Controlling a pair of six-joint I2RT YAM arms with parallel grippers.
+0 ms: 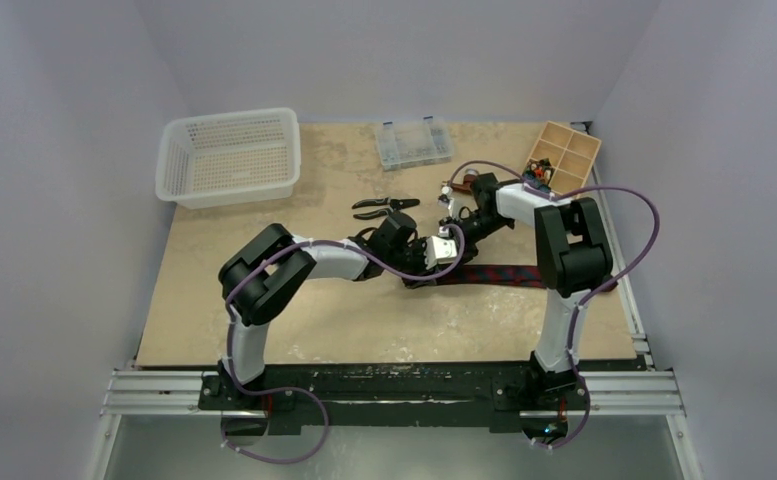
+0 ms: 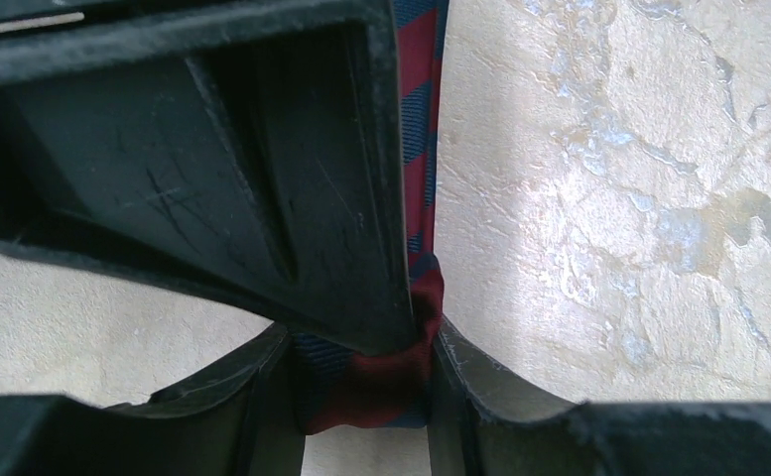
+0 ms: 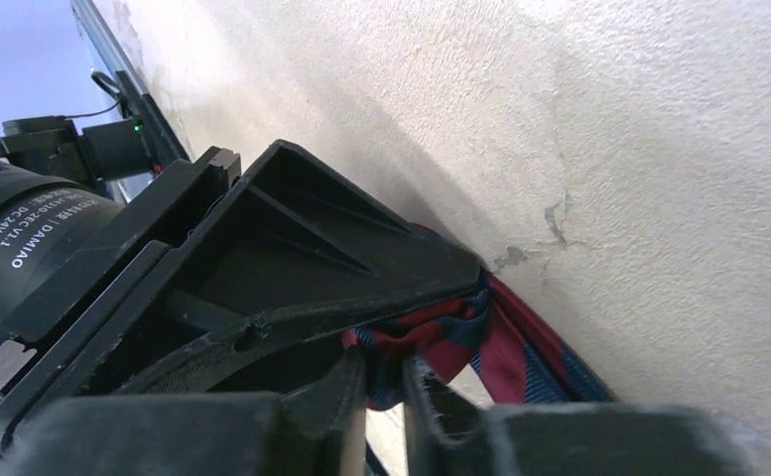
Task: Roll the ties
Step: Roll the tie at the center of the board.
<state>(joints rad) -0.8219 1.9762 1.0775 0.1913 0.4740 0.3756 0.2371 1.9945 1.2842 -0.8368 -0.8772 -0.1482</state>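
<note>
A navy and dark red striped tie point(image 1: 504, 275) lies as a flat strip on the table, running right from the two grippers. My left gripper point(image 1: 432, 268) is shut on the tie's left end; in the left wrist view point(image 2: 366, 397) the folded red end point(image 2: 381, 382) fills the gap between its fingers. My right gripper point(image 1: 447, 245) comes from the far side and is shut on the same end; in the right wrist view point(image 3: 386, 382) the bunched fabric point(image 3: 520, 357) is pinched between near-closed fingers. The two grippers touch each other, and each hides part of the tie.
Black-handled pliers point(image 1: 384, 207) lie just behind the grippers. A white basket point(image 1: 229, 155) stands at the back left, a clear plastic box point(image 1: 414, 143) at the back middle, and a wooden compartment box point(image 1: 564, 155) at the back right. Small items point(image 1: 459, 185) sit beside the right wrist.
</note>
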